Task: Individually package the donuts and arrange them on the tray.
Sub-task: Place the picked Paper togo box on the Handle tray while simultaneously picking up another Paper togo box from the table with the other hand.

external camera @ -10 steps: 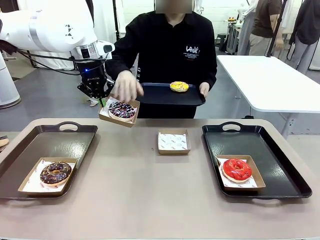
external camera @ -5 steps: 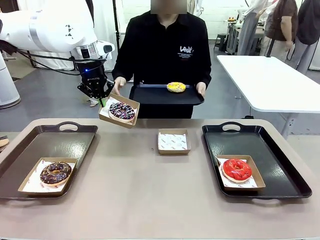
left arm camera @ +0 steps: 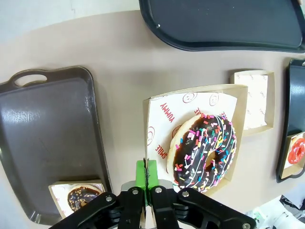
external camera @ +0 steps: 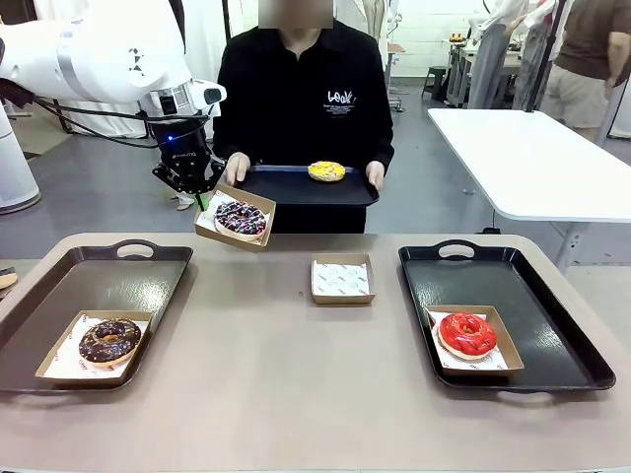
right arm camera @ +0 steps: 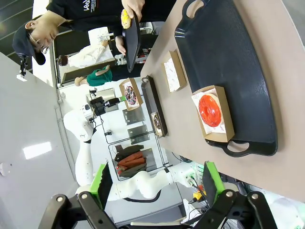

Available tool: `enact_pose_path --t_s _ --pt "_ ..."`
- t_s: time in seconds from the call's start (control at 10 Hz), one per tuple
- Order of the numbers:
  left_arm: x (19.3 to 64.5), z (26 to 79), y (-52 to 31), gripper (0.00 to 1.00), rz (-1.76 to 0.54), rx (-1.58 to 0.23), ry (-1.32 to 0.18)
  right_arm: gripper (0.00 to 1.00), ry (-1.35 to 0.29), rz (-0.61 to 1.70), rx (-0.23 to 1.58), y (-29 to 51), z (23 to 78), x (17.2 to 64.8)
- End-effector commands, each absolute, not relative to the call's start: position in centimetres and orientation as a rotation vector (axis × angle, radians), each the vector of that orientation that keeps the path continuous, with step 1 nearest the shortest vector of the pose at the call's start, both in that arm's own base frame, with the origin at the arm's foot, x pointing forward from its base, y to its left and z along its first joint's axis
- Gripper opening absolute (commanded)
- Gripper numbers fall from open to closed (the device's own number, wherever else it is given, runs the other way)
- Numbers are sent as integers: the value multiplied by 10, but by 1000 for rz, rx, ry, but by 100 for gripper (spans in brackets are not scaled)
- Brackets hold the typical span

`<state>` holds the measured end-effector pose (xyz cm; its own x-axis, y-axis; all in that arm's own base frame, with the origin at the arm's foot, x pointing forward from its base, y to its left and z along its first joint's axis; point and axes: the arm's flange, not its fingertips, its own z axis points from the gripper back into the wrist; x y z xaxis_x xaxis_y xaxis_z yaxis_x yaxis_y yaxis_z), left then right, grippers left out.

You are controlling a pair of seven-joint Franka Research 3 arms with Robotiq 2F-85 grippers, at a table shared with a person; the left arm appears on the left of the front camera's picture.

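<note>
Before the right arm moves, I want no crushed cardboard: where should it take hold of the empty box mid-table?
Probably the right wall of the empty box, pinched over its rim from above. It lies flat and open-topped with low walls, and that side is nearest the open right hand.

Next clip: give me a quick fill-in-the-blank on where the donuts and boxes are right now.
1. The left claw is shut on a box whose donut carries coloured ___.
2. The yellow donut lies on a tray held by the ___.
3. The red donut sits boxed on the robot's ___ tray.
4. The paper-lined box at mid-table is ___.
Missing words: sprinkles; person; right; empty.
</note>
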<state>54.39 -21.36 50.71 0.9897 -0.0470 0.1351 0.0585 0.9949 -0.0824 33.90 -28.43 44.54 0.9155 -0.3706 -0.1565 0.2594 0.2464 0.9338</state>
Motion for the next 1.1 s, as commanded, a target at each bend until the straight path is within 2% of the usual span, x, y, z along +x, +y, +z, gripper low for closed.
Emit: enact_pose_path --t_s 0.0,0.8,1.0 --pt "542 507 -211 0 -55 -84 -133 100 -106 -426 1259 -285 448 339" --pt "544 507 -214 1 -53 -86 -133 100 -103 -431 1250 -284 445 339" --pt "524 515 -174 1 -69 -142 -147 100 -228 -359 1169 -260 478 354"
